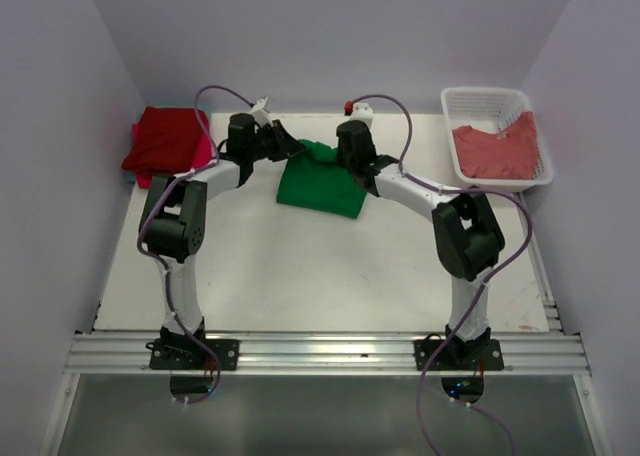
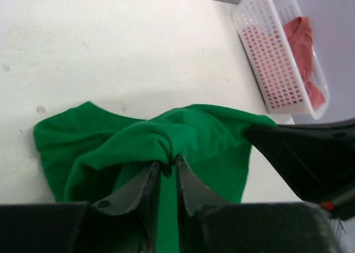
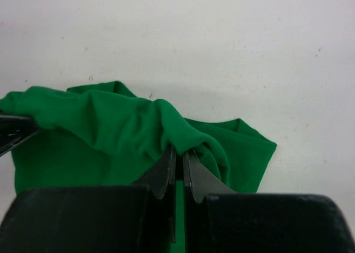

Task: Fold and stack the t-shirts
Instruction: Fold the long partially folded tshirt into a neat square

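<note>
A bright green t-shirt (image 1: 320, 186) lies partly folded at the back middle of the table. Both grippers hold its far edge, lifted in a ridge. My left gripper (image 1: 292, 148) is shut on a bunched fold of the green cloth (image 2: 205, 131), which is pinched between its fingertips (image 2: 169, 163). About a hand's width to the right, my right gripper (image 1: 342, 156) is shut on the same raised fold (image 3: 111, 125), with cloth draped over its tips (image 3: 179, 151). Red and pink t-shirts (image 1: 165, 141) sit stacked at the back left. A salmon-red t-shirt (image 1: 495, 148) lies in the basket.
The white lattice basket (image 1: 480, 101) stands at the back right corner, also in the left wrist view (image 2: 266, 59). Purple walls close in the table on three sides. The arms' bases are bolted to a metal rail (image 1: 320, 354) at the near edge.
</note>
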Action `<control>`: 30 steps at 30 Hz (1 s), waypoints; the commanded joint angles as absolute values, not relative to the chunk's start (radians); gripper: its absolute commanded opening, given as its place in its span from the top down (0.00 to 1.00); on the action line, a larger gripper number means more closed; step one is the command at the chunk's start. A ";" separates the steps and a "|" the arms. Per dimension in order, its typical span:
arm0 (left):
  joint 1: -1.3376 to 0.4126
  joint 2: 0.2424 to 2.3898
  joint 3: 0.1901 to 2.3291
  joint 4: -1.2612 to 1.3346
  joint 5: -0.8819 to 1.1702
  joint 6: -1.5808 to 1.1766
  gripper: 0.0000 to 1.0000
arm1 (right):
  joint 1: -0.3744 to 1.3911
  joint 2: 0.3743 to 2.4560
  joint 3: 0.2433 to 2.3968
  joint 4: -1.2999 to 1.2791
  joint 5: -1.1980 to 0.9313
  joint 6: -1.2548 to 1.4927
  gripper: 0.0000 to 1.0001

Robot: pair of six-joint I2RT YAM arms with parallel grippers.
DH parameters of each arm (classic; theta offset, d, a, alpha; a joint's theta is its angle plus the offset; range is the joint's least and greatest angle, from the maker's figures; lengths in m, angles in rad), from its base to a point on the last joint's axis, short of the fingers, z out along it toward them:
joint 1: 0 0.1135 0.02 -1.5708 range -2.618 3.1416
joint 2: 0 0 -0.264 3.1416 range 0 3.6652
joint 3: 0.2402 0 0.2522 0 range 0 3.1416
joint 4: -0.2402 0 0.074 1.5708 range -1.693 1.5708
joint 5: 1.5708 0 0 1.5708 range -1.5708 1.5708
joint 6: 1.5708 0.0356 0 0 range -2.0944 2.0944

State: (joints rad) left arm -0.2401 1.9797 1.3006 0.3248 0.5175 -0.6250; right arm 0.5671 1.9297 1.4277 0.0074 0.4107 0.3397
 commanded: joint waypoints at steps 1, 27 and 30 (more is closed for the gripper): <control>-0.198 2.169 1.419 0.362 0.543 -0.656 0.78 | 0.563 2.026 1.551 -0.044 0.507 0.367 1.00; -0.160 2.045 1.250 0.681 0.646 -0.736 0.00 | 0.474 2.017 1.532 0.079 -0.136 0.495 1.00; -0.161 2.109 1.272 0.730 0.707 -0.787 0.07 | 0.439 2.069 1.551 0.139 -0.241 0.575 1.00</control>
State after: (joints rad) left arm -0.1596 2.0468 1.2381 0.6727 0.6369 -0.7536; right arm 0.4839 2.0182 1.5135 0.0639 -0.0021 0.4576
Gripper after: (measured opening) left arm 0.947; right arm 0.008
